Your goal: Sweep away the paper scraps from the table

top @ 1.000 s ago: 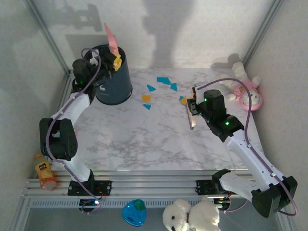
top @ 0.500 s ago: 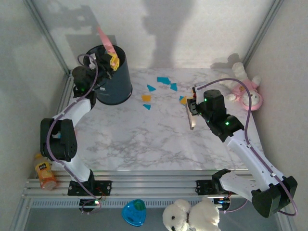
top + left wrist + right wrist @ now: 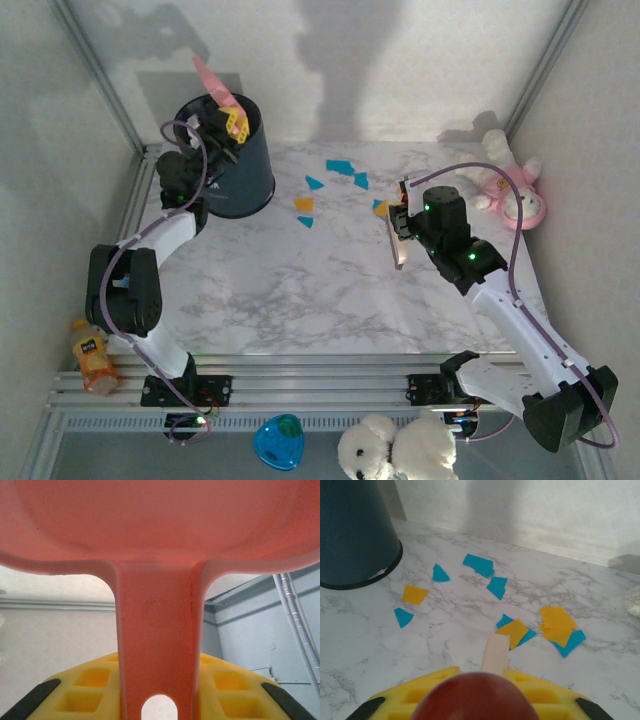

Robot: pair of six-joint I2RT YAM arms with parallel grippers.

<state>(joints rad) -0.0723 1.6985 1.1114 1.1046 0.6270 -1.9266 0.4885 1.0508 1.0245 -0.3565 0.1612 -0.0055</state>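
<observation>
Top external view: the left fingers are clamped on the pink dustpan, high over the dark blue bin; the right fingers are clamped on a brush; the paper scraps lie on the counter, near the brush's tip.

No txt I can read from here. Dark bin has a small white mark on its side, too tiny to make out. Bottle label w/ dark patch: blurred, unreadable.
</observation>
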